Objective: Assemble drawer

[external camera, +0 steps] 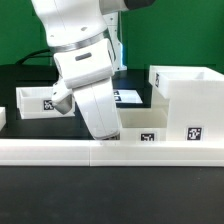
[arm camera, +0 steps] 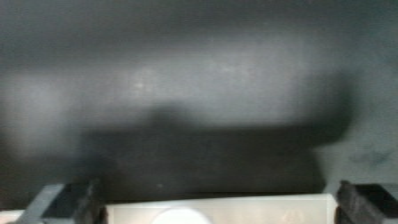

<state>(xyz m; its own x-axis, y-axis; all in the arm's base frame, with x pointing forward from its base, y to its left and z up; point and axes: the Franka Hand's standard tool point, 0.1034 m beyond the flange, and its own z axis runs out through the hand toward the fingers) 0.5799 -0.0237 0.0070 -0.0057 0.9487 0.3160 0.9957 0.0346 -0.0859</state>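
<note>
The low white border wall (external camera: 50, 152) crosses the front of the table (external camera: 100, 195), and my arm hangs just behind it. My jaws stand wide, holding a small white tray. The fingertips (arm camera: 61, 205) straddle a white edge (arm camera: 214, 213), which spans the gap between them and which I judge to be the small tray (external camera: 148, 128). The box shell (external camera: 188, 100) lies just beside that tray, towards the exterior view's right; the other tray (external camera: 35, 100) sits well apart on the left
</note>
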